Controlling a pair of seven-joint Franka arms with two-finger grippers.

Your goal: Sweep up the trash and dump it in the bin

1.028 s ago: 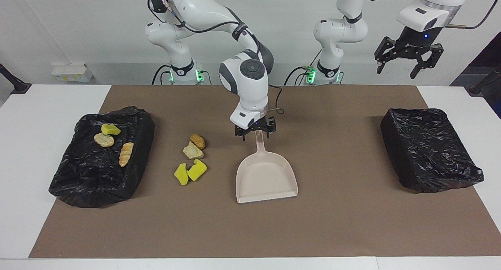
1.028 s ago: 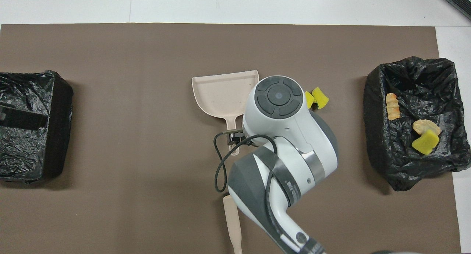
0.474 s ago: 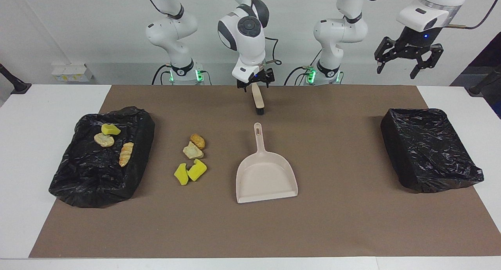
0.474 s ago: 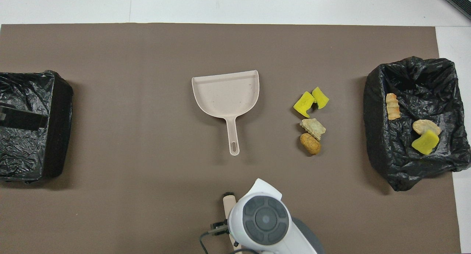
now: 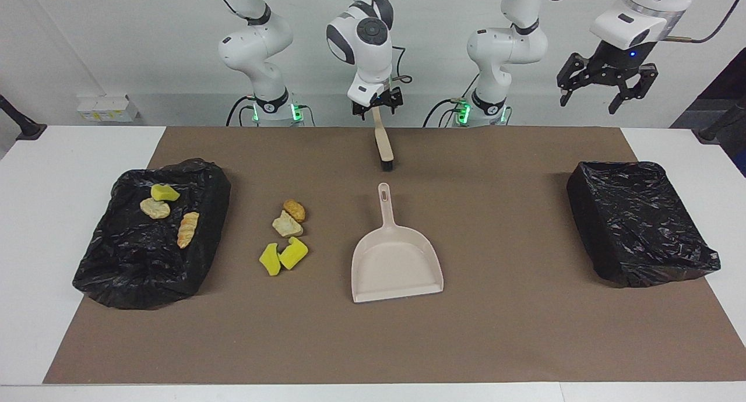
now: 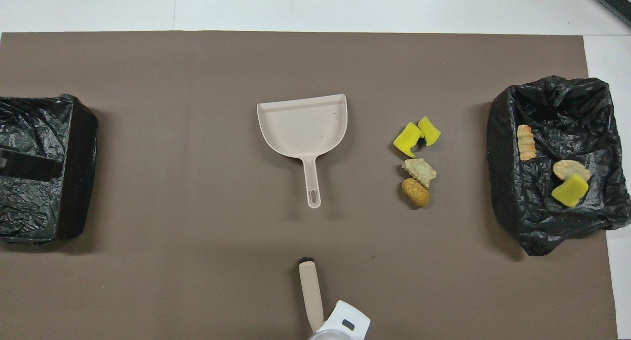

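Observation:
Four trash chunks lie on the brown mat beside the dustpan, toward the right arm's end: two yellow (image 5: 270, 260) (image 6: 407, 139), one beige (image 5: 287, 224) (image 6: 420, 171), one orange-brown (image 5: 294, 210) (image 6: 415, 192). Three more chunks (image 5: 165, 192) (image 6: 570, 190) lie in the black-lined bin (image 5: 134, 274) (image 6: 503, 182) at the right arm's end. The beige dustpan (image 5: 396, 262) (image 6: 303, 123) lies empty at mid-mat. My right gripper (image 5: 377, 106) is open and empty, up over the handle of a brush (image 5: 382, 143) (image 6: 310, 293). My left gripper (image 5: 608, 92) waits open, high over the left arm's end.
A second black-lined bin (image 5: 641, 221) (image 6: 39, 167) stands empty at the left arm's end of the mat. The brush lies flat on the mat, nearer to the robots than the dustpan, with its bristles toward the dustpan's handle. White table borders the mat.
My right gripper drew back toward the robots and came down over the brush. The dustpan, brush, trash and left arm have not moved.

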